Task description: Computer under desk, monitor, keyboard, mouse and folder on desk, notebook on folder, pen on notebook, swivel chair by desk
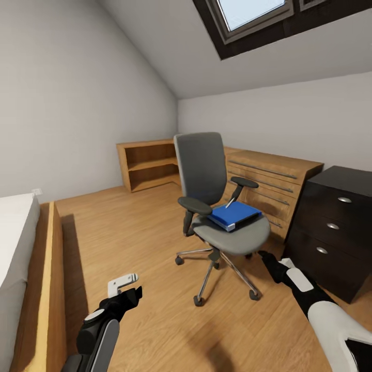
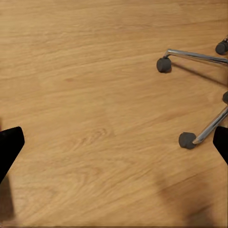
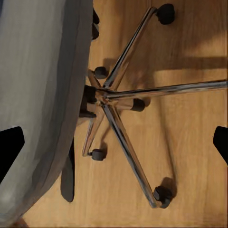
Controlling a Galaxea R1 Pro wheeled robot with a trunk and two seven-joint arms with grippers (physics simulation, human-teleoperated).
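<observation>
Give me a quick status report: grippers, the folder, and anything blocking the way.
Left gripper open, empty, over bare floor. Right gripper open, empty, beside the swivel chair seat. Folder on the seat, untouched. Chair armrest flanks it; nothing on top.

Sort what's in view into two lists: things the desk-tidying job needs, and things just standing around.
Part of the job:
- swivel chair
- blue folder, lying on the chair's seat
- dark three-drawer pedestal, apparently part of the desk

Just there:
- light wood cabinet behind the chair
- open wooden shelf in the corner
- bed
- skylight
</observation>
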